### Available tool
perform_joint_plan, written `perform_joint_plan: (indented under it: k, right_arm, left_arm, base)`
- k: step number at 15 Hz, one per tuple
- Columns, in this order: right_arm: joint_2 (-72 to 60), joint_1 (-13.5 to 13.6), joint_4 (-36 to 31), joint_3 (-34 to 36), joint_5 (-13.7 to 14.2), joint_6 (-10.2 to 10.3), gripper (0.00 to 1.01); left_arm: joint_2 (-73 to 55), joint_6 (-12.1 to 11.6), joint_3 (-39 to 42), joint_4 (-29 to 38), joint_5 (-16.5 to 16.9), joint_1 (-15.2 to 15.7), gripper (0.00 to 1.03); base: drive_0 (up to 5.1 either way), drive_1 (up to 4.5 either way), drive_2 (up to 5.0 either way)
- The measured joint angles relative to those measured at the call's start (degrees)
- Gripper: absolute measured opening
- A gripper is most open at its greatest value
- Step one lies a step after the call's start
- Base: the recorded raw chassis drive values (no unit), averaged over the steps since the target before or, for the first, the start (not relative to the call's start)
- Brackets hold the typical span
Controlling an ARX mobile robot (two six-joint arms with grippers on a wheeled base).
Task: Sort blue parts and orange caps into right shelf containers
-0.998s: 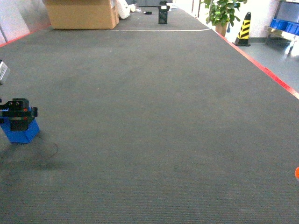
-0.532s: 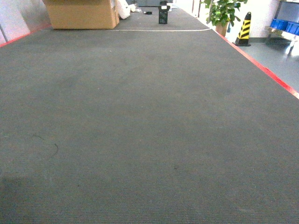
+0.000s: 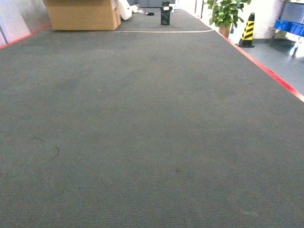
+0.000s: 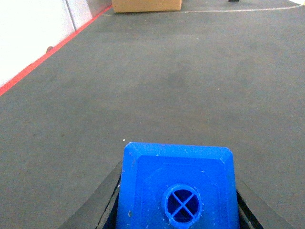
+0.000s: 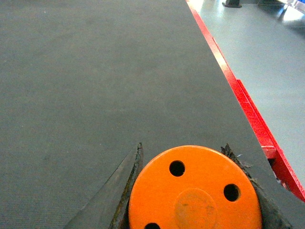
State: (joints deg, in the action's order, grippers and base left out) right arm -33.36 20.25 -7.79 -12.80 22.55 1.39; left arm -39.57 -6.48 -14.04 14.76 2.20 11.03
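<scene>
L gripper (image 4: 177, 200) is clamped on a blue part (image 4: 177, 186), fingers (image 4: 107, 202) tight vs both its sides, round hole facing up. R gripper (image 5: 195, 191) grips an orange cap (image 5: 195, 188), holed flat top up. Both above grey carpet (image 3: 152, 123). Head view: neither arm in shot; cardboard box (image 3: 83, 14) at 11 o'clock, striped cone (image 3: 247, 29) at 1, prob. blue crates (image 3: 289, 26) at far 2 o'clock.
</scene>
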Motion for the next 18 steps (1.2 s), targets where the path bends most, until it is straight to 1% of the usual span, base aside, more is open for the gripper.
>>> perform_joint_plan:
  k: [5,17,18]
  right_arm:
    - [-0.6,0.0,0.3,0.1,0.0,-0.8,0.43]
    - [-0.7,0.0,0.3,0.1,0.0,-1.0,0.43]
    - [-0.6,0.0,0.3,0.1,0.0,-1.0,0.43]
  left_arm:
    - [-0.7,0.0,-0.1,-0.6,-0.3,0.1,0.45]
    - [-0.6,0.0,-0.1,-0.6,-0.2,0.1,0.45]
    - [-0.6,0.0,-0.1,-0.7,-0.2,0.1,0.45]
  base:
    - [0.0,0.00,0.0]
    - [0.0,0.00,0.0]
    - [4.9,-2.50,-2.5]
